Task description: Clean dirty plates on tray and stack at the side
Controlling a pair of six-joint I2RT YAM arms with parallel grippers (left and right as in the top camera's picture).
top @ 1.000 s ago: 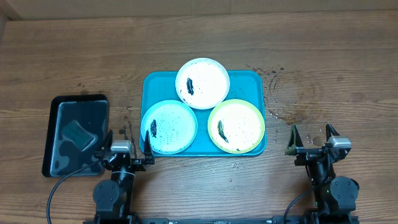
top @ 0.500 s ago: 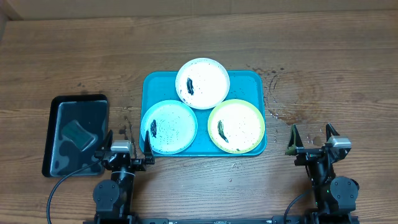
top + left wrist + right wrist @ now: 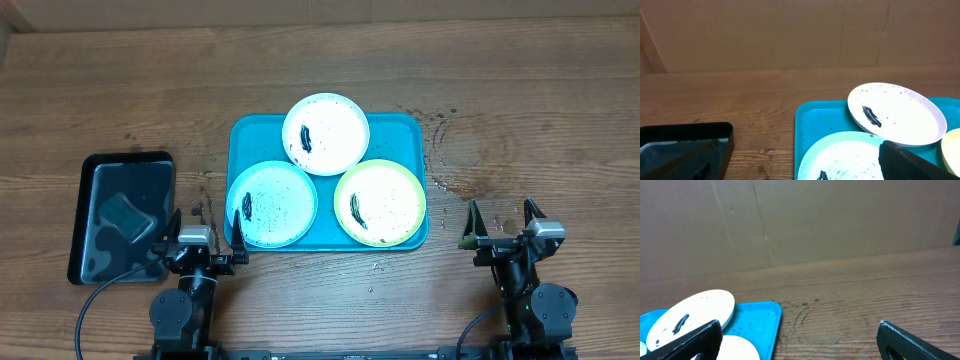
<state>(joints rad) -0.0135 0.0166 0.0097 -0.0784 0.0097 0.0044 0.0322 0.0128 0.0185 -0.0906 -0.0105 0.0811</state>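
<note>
The turquoise tray (image 3: pixel 400 132) lies mid-table and holds three speckled plates with dark smears. The white plate (image 3: pixel 325 133) is at the back, the light blue plate (image 3: pixel 272 203) front left, the yellow-green plate (image 3: pixel 380 203) front right. My left gripper (image 3: pixel 205 222) is open and empty at the table's front, its right finger beside the blue plate's near edge. My right gripper (image 3: pixel 501 217) is open and empty, right of the tray. The left wrist view shows the white plate (image 3: pixel 897 112), blue plate (image 3: pixel 845 157) and tray (image 3: pixel 817 117). The right wrist view shows the white plate (image 3: pixel 692 312) and tray (image 3: pixel 760 317).
A black tray (image 3: pixel 90 195) holding a dark sponge (image 3: pixel 126 215) sits at the left; its corner shows in the left wrist view (image 3: pixel 687 147). Wet spots mark the wood (image 3: pixel 445 150) right of the turquoise tray. A cardboard wall stands behind the table.
</note>
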